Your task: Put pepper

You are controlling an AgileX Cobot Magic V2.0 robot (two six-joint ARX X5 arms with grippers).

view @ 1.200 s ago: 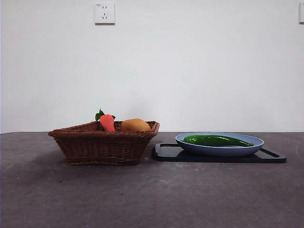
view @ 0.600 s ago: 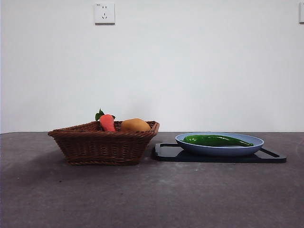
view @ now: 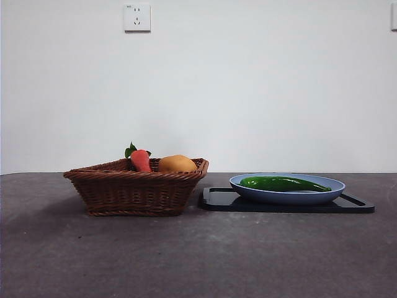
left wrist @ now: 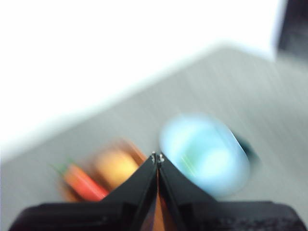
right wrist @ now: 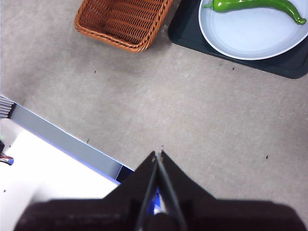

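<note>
The long glossy green pepper (view: 282, 184) lies in the blue plate (view: 286, 196), which rests on a black tray (view: 285, 205) at the right. The right wrist view shows the pepper (right wrist: 255, 6) along the plate's (right wrist: 255, 38) far side. My right gripper (right wrist: 158, 155) is shut and empty, high above the bare table, well away from the plate. My left gripper (left wrist: 157, 157) is shut and empty too; its view is blurred, with the plate (left wrist: 204, 154) far beneath it. Neither arm shows in the front view.
A brown wicker basket (view: 135, 186) stands left of the tray, holding an orange-red carrot (view: 140, 160) and a round yellow-orange fruit (view: 177, 164). The right wrist view shows the basket's corner (right wrist: 122, 21) and the table's near edge (right wrist: 62, 139).
</note>
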